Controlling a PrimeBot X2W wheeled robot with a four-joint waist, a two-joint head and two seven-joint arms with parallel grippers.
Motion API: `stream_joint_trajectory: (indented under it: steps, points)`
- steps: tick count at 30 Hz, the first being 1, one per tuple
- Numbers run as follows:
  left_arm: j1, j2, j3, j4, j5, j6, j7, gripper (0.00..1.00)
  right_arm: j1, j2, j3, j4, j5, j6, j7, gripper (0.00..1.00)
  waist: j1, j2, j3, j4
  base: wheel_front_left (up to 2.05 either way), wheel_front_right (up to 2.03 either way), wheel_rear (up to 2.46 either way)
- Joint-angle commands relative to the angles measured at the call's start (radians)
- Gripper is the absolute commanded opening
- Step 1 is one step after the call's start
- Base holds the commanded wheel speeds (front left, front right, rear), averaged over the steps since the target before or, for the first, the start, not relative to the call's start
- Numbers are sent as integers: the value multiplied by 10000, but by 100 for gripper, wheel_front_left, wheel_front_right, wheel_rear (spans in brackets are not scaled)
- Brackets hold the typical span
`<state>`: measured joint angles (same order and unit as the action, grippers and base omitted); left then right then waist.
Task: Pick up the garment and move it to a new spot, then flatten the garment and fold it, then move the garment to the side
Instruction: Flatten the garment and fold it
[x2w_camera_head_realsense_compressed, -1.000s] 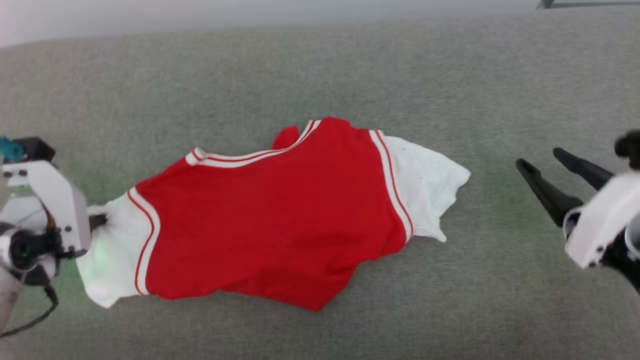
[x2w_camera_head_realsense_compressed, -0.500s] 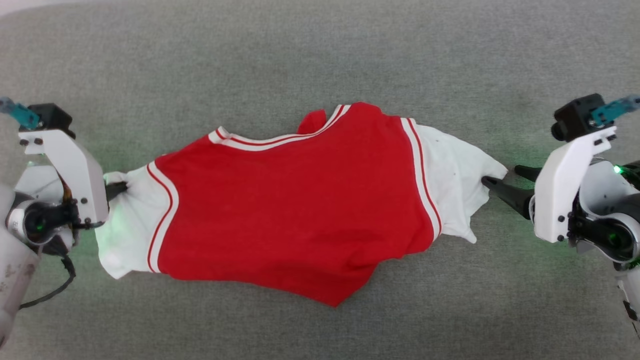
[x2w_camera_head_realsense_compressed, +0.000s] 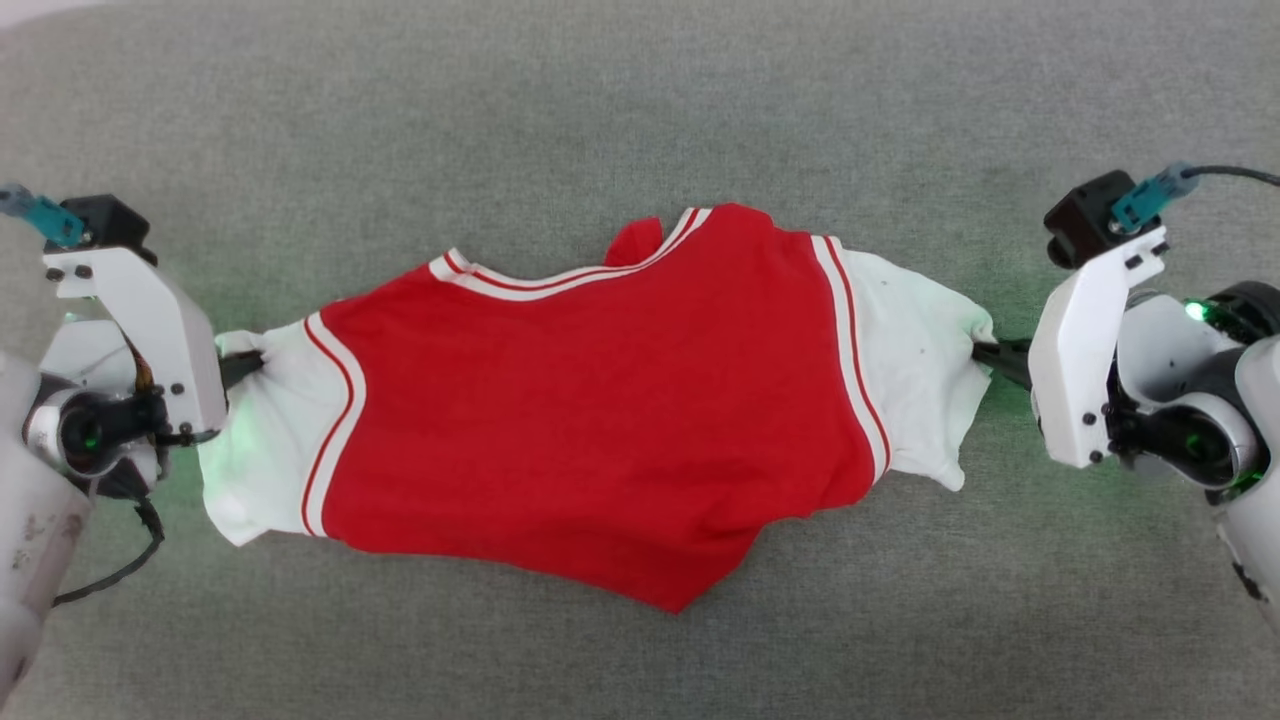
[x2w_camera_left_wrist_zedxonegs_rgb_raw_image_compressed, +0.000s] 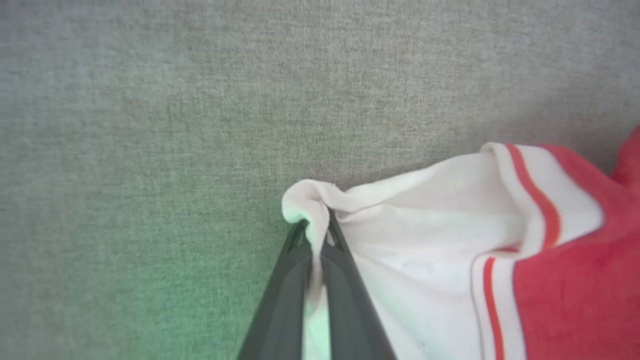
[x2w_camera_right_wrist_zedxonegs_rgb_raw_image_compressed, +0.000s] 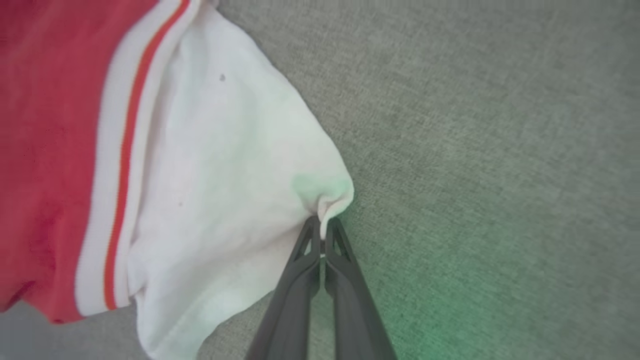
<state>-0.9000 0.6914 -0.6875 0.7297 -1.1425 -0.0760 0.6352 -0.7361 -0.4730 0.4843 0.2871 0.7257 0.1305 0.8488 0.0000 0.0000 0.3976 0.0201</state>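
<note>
The garment (x2w_camera_head_realsense_compressed: 590, 420), a red jersey with white sleeves and red-white striped trim, lies spread sideways on the grey fabric surface (x2w_camera_head_realsense_compressed: 640, 110), its back up and no numerals showing. My left gripper (x2w_camera_head_realsense_compressed: 245, 368) is shut on the edge of the white sleeve at the left end; the left wrist view shows that sleeve (x2w_camera_left_wrist_zedxonegs_rgb_raw_image_compressed: 400, 250) pinched between the dark fingers (x2w_camera_left_wrist_zedxonegs_rgb_raw_image_compressed: 345, 280). My right gripper (x2w_camera_head_realsense_compressed: 990, 352) is shut on the tip of the other white sleeve at the right end, seen bunched in the right wrist view (x2w_camera_right_wrist_zedxonegs_rgb_raw_image_compressed: 330, 197) between the fingers (x2w_camera_right_wrist_zedxonegs_rgb_raw_image_compressed: 300, 270).
Grey woven fabric surrounds the jersey on all sides. A pale strip of floor or wall (x2w_camera_head_realsense_compressed: 30, 10) shows at the top left corner. Green light from both wrists tints the cloth beside each gripper.
The right gripper came in from the right and shut on the right sleeve tip. The head camera shifted, so the whole scene sits differently. The left gripper kept its hold on the left sleeve.
</note>
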Motion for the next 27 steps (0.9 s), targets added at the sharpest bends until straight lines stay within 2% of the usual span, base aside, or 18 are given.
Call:
stream_joint_trajectory:
  steps: [1,7,16,27]
  points:
    - [108,-238,-136,155,28,84,47,0,-189,-123,171,155,98,0,-159,0,0,0,-183,-20,0,0,0]
    - [-536,-20,-231,-109,299,164,337,0,-1064,-357,384,528,243,0,-790,0,0,0,-940,-43,0,0,0]
    - [-1829,-129,-421,-364,904,136,388,0,-2641,-300,755,1371,150,0,-2271,0,0,0,-2196,-26,0,0,0]
    - [-4102,-606,-466,129,1867,-221,-847,0,-5120,21,1705,3030,-723,-2,-5868,0,0,0,-3303,-153,0,0,0]
